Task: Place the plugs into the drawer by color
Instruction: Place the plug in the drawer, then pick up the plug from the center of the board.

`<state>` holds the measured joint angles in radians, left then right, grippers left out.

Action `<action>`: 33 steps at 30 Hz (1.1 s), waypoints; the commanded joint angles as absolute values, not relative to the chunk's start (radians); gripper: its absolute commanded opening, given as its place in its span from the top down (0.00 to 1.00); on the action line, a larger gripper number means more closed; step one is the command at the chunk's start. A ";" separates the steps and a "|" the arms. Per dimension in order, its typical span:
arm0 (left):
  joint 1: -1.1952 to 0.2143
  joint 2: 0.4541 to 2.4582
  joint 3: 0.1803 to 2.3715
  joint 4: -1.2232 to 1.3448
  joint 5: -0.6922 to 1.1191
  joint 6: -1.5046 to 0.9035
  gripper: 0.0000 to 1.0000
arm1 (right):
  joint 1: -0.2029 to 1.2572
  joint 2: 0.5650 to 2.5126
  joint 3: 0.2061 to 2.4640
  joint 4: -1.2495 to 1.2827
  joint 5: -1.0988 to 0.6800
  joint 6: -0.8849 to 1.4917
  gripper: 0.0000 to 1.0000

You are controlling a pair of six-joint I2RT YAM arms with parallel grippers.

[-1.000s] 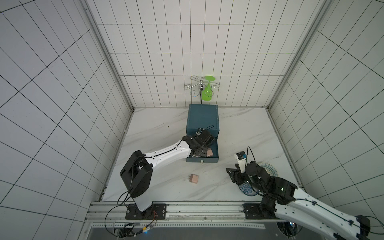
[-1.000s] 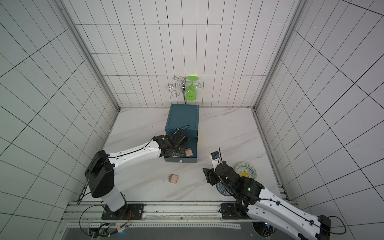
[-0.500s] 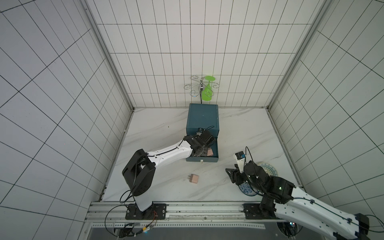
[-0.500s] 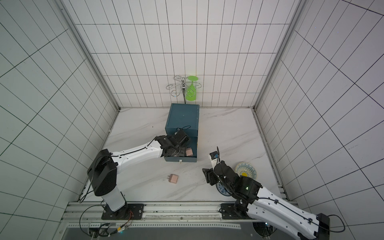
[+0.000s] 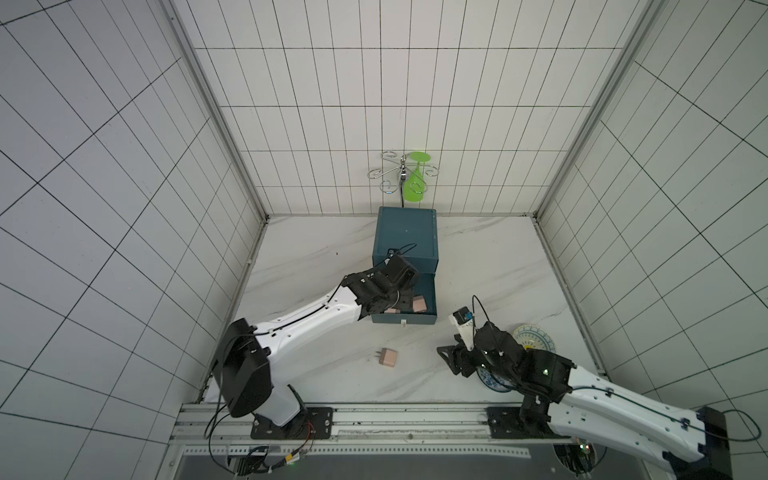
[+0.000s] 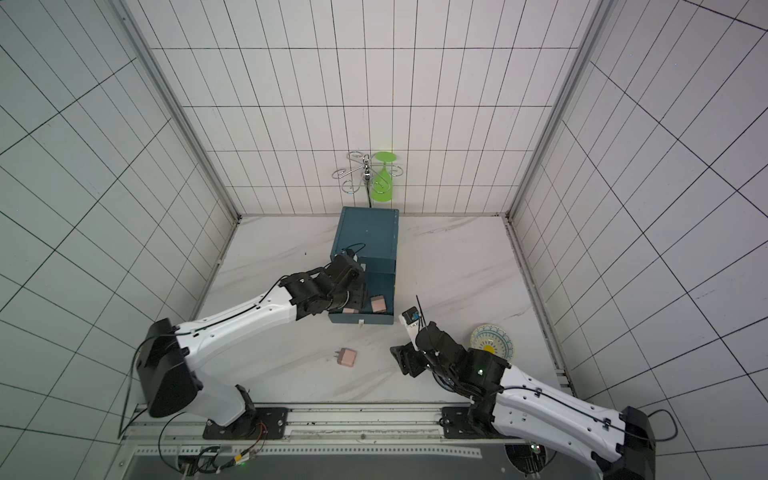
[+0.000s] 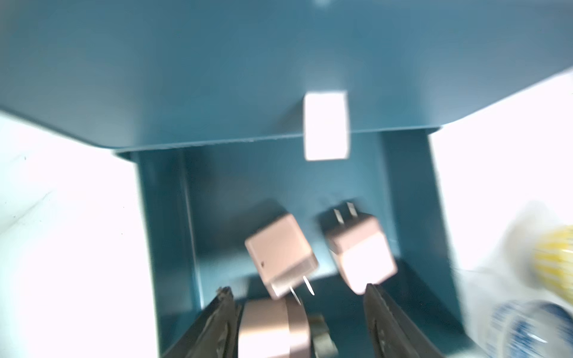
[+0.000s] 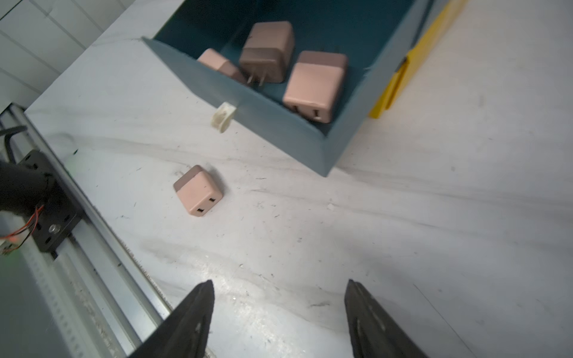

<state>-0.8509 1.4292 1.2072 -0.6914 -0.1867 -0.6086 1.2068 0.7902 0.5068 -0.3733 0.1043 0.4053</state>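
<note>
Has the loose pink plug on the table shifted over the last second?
No. The loose pink plug lies in the same spot in front of the open drawer, just as far from its white pull tab.

The open drawer (image 5: 415, 330) is crowded: 3 peach-pink plugs (image 8: 313, 83) lie on its floor, and the left gripper (image 7: 297, 289), jaws wide, takes up the side toward the left arm, with the chest body (image 5: 405, 239) overhanging the back. In front, the tabletop (image 5: 324, 374) is bare except for 1 lone plug (image 5: 388, 357) — nothing stands between it and the spread right gripper (image 8: 279, 282). A patterned plate (image 5: 534, 338) and a blue bowl (image 5: 492, 380) hem in the right arm.
</note>
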 commanded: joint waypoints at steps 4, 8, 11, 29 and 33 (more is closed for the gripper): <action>-0.791 1.051 0.884 -0.356 0.007 -0.638 0.26 | 1.349 1.136 0.612 -0.177 0.136 0.392 0.25; -0.706 0.885 0.783 -0.383 0.039 -0.651 0.22 | 1.338 1.319 0.662 -0.087 0.120 0.373 0.19; -0.663 0.810 0.752 -0.440 0.019 -0.652 0.22 | 1.307 1.429 0.699 -0.059 0.082 0.354 0.18; -0.648 0.801 0.708 -0.373 0.069 -0.673 0.21 | 1.284 1.696 0.873 -0.081 -0.046 0.256 0.32; -0.647 0.804 0.706 -0.368 0.070 -0.673 0.21 | 1.288 1.703 0.894 -0.122 -0.032 0.255 0.58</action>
